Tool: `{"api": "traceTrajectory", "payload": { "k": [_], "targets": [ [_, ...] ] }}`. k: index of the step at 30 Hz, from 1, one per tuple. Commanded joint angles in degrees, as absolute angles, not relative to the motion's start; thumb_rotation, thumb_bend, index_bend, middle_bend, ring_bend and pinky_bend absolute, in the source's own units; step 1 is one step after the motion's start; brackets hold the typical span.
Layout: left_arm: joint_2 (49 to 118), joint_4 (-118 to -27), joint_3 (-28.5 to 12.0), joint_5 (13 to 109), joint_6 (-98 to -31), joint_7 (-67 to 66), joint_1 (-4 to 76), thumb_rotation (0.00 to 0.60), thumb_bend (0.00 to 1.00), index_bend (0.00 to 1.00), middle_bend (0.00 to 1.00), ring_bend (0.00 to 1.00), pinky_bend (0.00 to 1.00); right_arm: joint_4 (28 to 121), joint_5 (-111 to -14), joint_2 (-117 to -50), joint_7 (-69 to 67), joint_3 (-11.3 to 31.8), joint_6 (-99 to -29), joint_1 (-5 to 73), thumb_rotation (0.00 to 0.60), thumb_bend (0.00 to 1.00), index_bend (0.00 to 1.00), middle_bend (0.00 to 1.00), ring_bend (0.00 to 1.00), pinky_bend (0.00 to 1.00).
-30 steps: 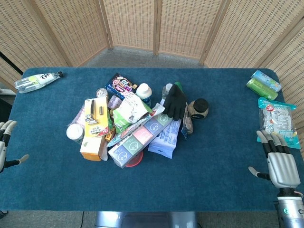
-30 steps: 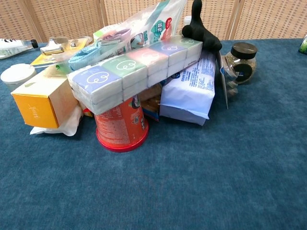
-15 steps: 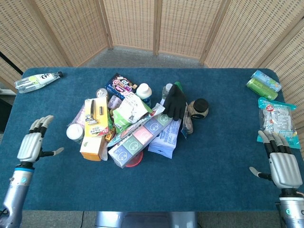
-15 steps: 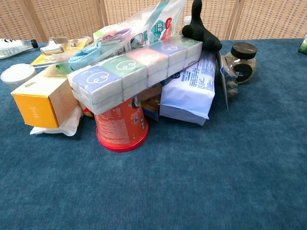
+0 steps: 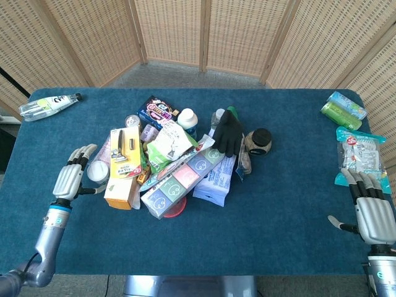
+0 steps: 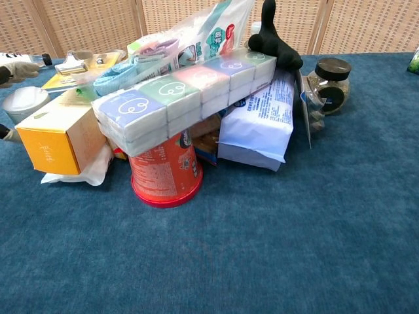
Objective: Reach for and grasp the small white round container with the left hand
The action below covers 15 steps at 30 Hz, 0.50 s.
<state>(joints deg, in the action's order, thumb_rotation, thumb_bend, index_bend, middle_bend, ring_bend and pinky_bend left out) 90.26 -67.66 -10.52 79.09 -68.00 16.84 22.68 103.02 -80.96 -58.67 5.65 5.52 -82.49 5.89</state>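
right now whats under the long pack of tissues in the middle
An upside-down red cup props the tissue pack near its front end, and a white-blue bag lies under the far end. Whatever sits deeper is covered.

Worktop (image 5: 291, 204) covered in dark teal carpet-like fabric, rounded corners at 10 and 2 o'clock. Folding screen (image 5: 204, 31) of woven tan wicker panels in light wood frames wraps the far side from 9 through 12 to 3 o'clock. Grey floor (image 5: 185, 73) strip between screen and worktop at 12. Light is even and diffuse, with soft shadows.
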Motion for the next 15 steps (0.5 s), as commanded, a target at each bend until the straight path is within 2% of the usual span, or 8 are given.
{"api": "traceTrajectory", "payload": {
  "k": [1,2,3,4,5,8,15],
  "targets": [
    [92.8,-65.0,-11.1,79.4,-69.7,17.0,23.4,0.6,0.0,0.22,0.34,0.25,0.36,103.0,-80.9,-58.6,5.4,5.6,-82.5,5.9,0.6,0.0,0.0,0.0,0.0,0.0],
    [93.4,-64.3,-11.1,79.3,-69.9,16.6,23.5,0.6,0.0,0.37,0.55,0.44,0.54,103.0,-80.9,-58.6,5.3,5.6,-82.5,5.9,0.6,0.0,0.0,0.0,0.0,0.0],
    [94.0,-63.7,-11.1,79.1,-70.1,16.0,23.5,0.6,0.0,0.48,0.69,0.58,0.66,102.9,-80.9,-58.6,5.2,5.6,-82.4,5.9,0.6,0.0,0.0,0.0,0.0,0.0],
    [94.3,-63.3,-11.2,78.9,-70.2,15.6,23.5,0.6,0.0,0.6,0.81,0.7,0.75,102.9,-80.9,-58.5,5.1,5.6,-82.4,5.9,0.6,0.0,0.0,0.0,0.0,0.0],
    [94.6,-62.9,-11.2,78.6,-70.4,15.1,23.5,0.6,0.0,0.67,0.88,0.77,0.8,102.9,-80.9,-58.5,5.0,5.6,-82.4,5.9,0.6,0.0,0.0,0.0,0.0,0.0],
    [95.0,-62.7,-11.3,78.1,-70.8,14.1,23.2,0.6,0.0,0.76,0.97,0.86,0.87,103.0,-81.1,-58.4,4.7,5.6,-82.5,5.8,0.6,0.0,0.0,0.0,0.0,0.0],
    [91.7,-67.0,-12.0,79.2,-74.5,14.5,22.4,0.6,0.0,0.79,0.99,0.88,0.87,103.1,-81.2,-58.3,4.6,5.5,-82.5,5.8,0.6,0.0,0.0,0.0,0.0,0.0]
  ]
}}
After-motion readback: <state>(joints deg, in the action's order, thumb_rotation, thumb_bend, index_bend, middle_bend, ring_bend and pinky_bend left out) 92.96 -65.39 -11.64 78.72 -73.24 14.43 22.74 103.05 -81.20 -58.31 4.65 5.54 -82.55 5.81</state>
